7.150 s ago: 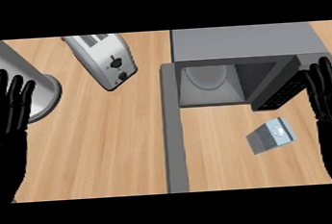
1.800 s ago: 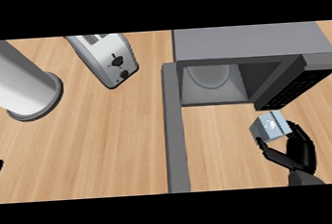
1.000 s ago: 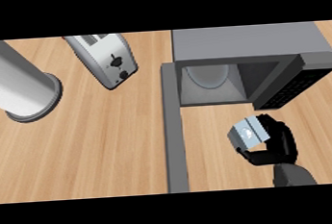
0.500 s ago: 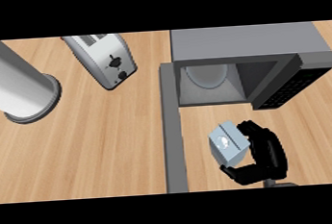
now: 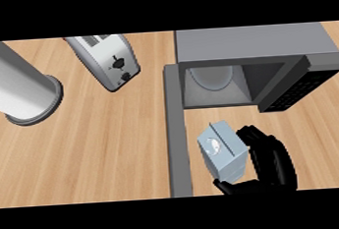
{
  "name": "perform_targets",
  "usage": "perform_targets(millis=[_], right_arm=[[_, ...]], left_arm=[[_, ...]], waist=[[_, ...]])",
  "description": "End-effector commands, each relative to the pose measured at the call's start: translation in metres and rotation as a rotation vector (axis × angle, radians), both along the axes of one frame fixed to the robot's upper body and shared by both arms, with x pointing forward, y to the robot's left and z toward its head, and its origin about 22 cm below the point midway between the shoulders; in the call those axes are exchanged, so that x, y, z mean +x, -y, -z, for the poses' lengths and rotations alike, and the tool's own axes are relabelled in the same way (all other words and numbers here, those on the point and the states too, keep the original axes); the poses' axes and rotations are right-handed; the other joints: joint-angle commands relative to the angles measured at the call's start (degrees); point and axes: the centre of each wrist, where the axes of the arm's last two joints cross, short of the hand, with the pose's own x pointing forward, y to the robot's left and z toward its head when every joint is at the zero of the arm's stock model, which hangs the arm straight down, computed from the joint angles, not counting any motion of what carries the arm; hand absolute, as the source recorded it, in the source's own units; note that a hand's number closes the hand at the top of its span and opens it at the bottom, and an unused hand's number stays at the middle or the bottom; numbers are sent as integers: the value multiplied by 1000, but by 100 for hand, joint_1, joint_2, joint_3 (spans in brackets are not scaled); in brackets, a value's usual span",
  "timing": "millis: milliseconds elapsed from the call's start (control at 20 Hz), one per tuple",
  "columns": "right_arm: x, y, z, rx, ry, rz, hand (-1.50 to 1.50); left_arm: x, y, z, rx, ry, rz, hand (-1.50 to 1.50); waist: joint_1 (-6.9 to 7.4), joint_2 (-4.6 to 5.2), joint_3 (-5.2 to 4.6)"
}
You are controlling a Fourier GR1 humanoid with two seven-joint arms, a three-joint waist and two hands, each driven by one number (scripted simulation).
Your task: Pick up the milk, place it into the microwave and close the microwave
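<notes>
- The setting is a light wooden counter [image 5: 102, 155], seen from steeply above, with the microwave's open grey door running down its middle.
- Nearest the lower edge, the right hand [image 5: 268, 160] comes in; its fingers [image 5: 251, 134] curl round the right side of the milk [image 5: 223, 150], and the thumb reaches under the carton's near end.
- So the milk is held in the right hand, just in front of the microwave's opening and not yet inside; whether it is clear of the counter cannot be told.
- The milk is a small pale boxy carton, tilted, with a round mark on the face turned away from the fingers.
- By my reading it is light and fairly stiff, but its flat walls could dent and its smooth faces could slip.
- The best hold, I judge, is across two opposite flat sides near the middle, as the fingers have it, rather than at the top fold.
- Just beyond the fingertips stands the microwave [image 5: 255, 44], its cavity open with a round plate inside.
- Its grey door stands open at the left of the cavity, reaching towards the lower edge to the left of the milk and fingers, close enough to catch the hand.
- Far to the left of the fingers stand a toaster [image 5: 107, 61] and a big grey cylinder [image 5: 16, 86].
- The left hand is out of view.
</notes>
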Motion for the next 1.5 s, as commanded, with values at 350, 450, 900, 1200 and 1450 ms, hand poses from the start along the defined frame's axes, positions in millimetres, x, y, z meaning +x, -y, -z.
perform_targets(millis=[350, 450, 900, 1200, 1450], right_arm=[[48, -65, -38, -68, 76, 90, 150], [45, -57, -49, -92, 54, 125, 150], [134, -28, -24, -173, -66, 299, 150], [160, -34, 8, -205, -99, 279, 150], [182, -23, 15, -220, -53, 287, 150]], left_arm=[[-6, -22, 12, 0, -11, -12, -150], [-13, -25, 12, -9, -25, -20, -150], [-6, -31, 6, 3, -19, -1, -150], [7, -30, 10, 17, -22, -1, -150], [2, -45, 10, 16, -44, 25, -150]], waist=[[72, 17, 2], [39, 8, 1], [116, 39, 6], [122, 48, 7], [156, 56, 7]])
